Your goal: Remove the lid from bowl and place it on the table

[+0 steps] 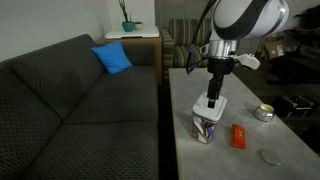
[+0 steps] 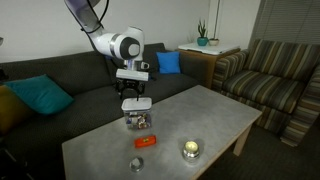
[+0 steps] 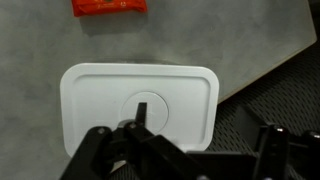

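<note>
Lid is seen seated on the bowl on the bench. Gripper is positioned over the lid, jaws spread wide, nothing grasped.

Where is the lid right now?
In both exterior views the lid sits on the bowl under the gripper, at the table edge nearest the sofa, beside a red packet.

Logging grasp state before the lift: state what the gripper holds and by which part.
Nothing is held. The gripper hangs open just above the lid, which sits on the bowl; its fingers clamp no edge.
</note>
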Tool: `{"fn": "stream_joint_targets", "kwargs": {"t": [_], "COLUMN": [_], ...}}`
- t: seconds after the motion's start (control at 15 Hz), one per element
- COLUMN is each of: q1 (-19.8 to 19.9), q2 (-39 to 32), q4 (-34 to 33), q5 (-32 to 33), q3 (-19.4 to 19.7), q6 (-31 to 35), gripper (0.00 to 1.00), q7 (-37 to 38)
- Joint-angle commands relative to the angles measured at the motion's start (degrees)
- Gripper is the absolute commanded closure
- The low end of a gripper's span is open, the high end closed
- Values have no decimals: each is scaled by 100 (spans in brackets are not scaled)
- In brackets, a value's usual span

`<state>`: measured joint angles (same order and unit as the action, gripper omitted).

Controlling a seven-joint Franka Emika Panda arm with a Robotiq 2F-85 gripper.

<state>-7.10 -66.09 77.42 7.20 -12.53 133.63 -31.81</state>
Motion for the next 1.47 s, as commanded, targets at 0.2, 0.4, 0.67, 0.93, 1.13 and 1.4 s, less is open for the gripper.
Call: {"fn": "stream_joint_targets", "kwargs": {"t": [0.2, 0.4, 0.67, 0.93, 1.13, 1.4], "q1": [-168, -327, -469, -444, -453, -375], "q2": [37, -9, -155, -219, -255, -455], "q4": [-133, -251, -340, -331, -300, -382], "q5": [226, 451, 601, 530, 530, 436], "q3": [141, 391, 631, 607, 650, 583], "q6": [368, 404, 508, 697, 850, 1014], "gripper": [62, 83, 100, 100, 100, 100], "q7": [253, 594, 1032, 1237, 1412, 1510]}}
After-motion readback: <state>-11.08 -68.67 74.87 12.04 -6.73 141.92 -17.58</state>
